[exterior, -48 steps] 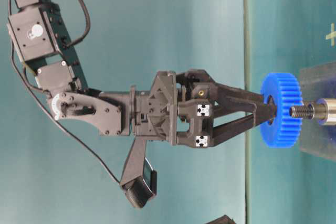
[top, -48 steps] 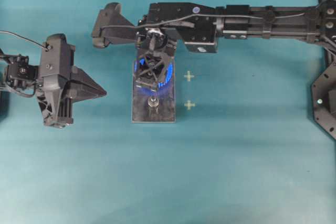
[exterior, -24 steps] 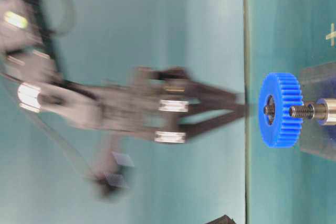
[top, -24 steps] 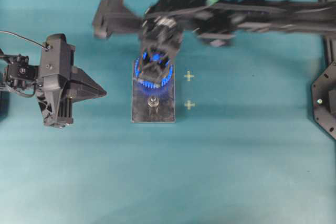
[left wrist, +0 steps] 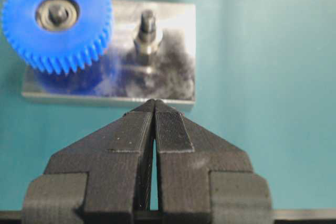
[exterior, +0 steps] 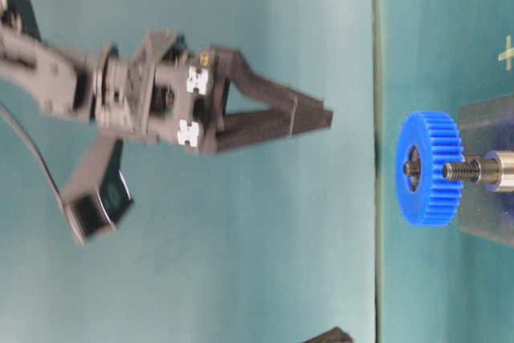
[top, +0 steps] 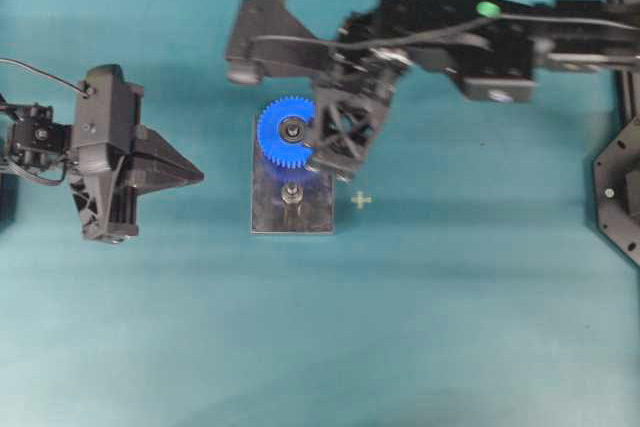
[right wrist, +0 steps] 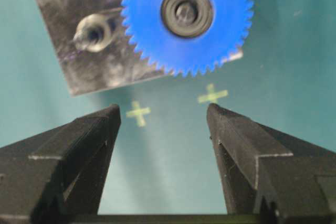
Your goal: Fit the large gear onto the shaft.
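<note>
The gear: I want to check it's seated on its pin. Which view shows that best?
The table-level view: it shows the gear side-on, with the shaft tip in its hub. Both wrist views and the overhead show only its face from above; the right gripper covers part of it overhead.

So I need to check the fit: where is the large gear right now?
In the overhead view the large gear sits left of centre on the far pin of the grey plate, beside the bare pin, with the open right hand clear of it.

Large gear [top: 287,131] on one shaft, second pin [top: 291,193] beside it
</note>
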Robot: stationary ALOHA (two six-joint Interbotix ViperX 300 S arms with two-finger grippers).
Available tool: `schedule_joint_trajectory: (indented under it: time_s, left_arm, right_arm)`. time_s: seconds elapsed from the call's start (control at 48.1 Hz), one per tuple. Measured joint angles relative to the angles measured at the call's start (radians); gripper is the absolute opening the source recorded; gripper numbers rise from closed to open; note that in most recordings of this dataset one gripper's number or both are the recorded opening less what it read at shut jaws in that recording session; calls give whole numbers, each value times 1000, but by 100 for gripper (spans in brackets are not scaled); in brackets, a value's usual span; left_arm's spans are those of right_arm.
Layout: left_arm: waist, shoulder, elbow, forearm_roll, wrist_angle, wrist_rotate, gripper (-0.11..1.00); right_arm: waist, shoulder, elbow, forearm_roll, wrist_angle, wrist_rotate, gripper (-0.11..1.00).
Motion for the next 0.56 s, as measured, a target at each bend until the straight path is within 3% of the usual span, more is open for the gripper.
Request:
schedule_joint_trajectory:
  time_s: [0.291,0.561]
  left_arm:
    - [-5,-29,0,2,-2,17,0]
    - [-3,-38,-8,2,-6,0,0]
  right_arm:
    - [2,-124,146,5,-126,37,71]
    - [12,-172,183,18,-158,37,71]
